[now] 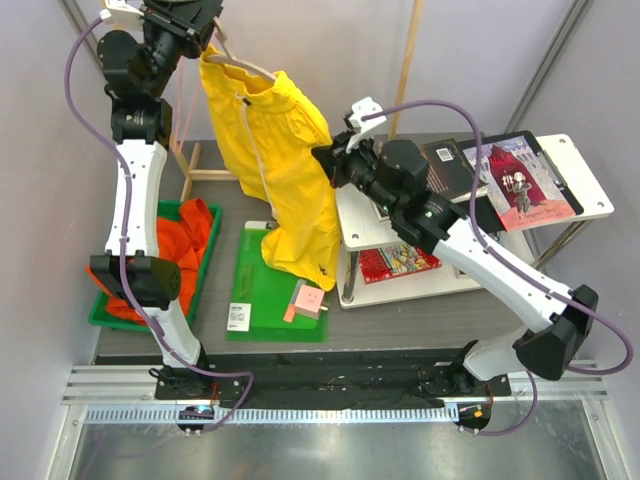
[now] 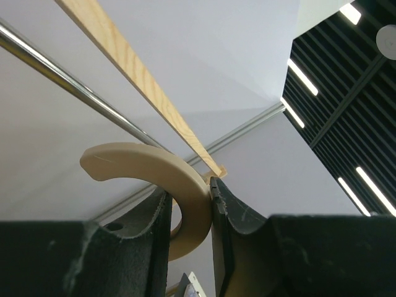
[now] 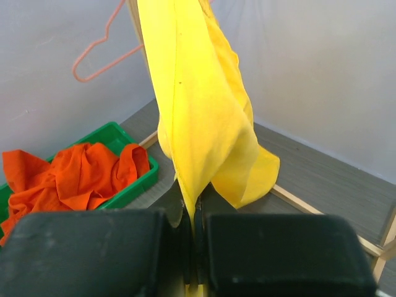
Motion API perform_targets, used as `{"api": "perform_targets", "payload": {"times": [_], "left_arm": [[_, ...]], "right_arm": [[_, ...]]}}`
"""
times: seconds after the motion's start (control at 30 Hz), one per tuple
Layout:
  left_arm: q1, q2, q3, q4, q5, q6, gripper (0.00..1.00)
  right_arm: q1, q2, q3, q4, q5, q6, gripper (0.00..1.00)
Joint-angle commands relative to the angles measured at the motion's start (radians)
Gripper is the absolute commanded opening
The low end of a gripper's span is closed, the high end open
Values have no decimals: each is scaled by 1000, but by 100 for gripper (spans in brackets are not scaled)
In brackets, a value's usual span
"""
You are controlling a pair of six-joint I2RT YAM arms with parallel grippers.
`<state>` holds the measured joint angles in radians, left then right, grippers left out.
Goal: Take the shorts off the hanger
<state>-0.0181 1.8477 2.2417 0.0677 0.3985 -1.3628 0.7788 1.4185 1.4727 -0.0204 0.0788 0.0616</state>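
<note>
While the left arm reaches high into the upper left of the overhead view, the left end effector [image 1: 205,40] grips the top of a cream hanger [image 1: 245,65]. The yellow shorts [image 1: 280,170] hang from it down the centre of the frame. The right end effector [image 1: 325,165] meets the cloth's right edge at mid-height. At the left, the orange shorts [image 1: 185,240] lie heaped in a green bin [image 1: 207,265] on the bench [image 1: 420,310].

From the left wrist, the two dark fingers pinch the hanger's curved hook [image 2: 142,164] at lower centre, with a wooden slat and a metal rod crossing above.

From the right wrist, the fingers are pressed together on a fold of yellow cloth at bottom centre. The orange shorts and bin sit at lower left, and a pink hanger [image 3: 93,55] hangs at upper left.
</note>
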Motion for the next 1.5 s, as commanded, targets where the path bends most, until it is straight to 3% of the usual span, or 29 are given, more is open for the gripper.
{"api": "perform_targets", "payload": {"times": [0.0, 0.23, 0.5, 0.9, 1.03, 1.23, 1.47], "left_arm": [[41, -53, 4, 159, -59, -93, 0], [59, -50, -17, 219, -98, -171, 0], [69, -13, 4, 279, -64, -307, 1], [52, -81, -139, 491, 51, -542, 0], [50, -114, -151, 537, 89, -570, 1], [55, -205, -211, 564, 220, -529, 0], [66, -329, -318, 549, 353, -388, 0]], "right_arm": [[-4, -156, -130, 186, 38, 6, 1], [-3, -276, -334, 325, 67, 14, 1], [-3, -282, -354, 381, 67, 73, 1], [-3, 16, -28, 333, 30, 188, 1], [-6, 144, 164, 343, 33, 158, 1], [-29, 318, 391, 355, 42, 139, 1], [-30, 457, 492, 409, 116, 96, 1]]}}
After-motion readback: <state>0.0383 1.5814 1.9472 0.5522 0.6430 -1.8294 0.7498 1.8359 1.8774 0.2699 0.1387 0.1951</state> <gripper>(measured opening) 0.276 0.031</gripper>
